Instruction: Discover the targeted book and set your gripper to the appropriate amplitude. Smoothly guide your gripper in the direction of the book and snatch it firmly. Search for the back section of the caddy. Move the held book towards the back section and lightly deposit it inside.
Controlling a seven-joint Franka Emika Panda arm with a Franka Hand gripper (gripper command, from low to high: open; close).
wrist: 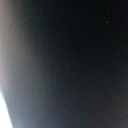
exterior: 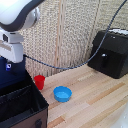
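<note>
The white and grey arm comes down at the exterior view's left, its wrist block just above the gripper [exterior: 8,64]. Only a blue fingertip of the gripper shows, at the top edge of the dark navy book [exterior: 16,76]. The book stands upright under the gripper, and its lower part dips behind the rim into the back part of the black caddy [exterior: 42,114]. The gripper looks shut on the book. In the wrist view a dark blurred surface [wrist: 75,60] fills nearly the whole frame, and the fingers cannot be made out there.
A red cup [exterior: 39,81] stands just beside the caddy's far corner. A blue bowl [exterior: 62,93] sits on the wooden table [exterior: 95,100] toward the middle. A black boxy machine [exterior: 112,52] is at the exterior view's right, with a cable [exterior: 75,66] hanging across the back.
</note>
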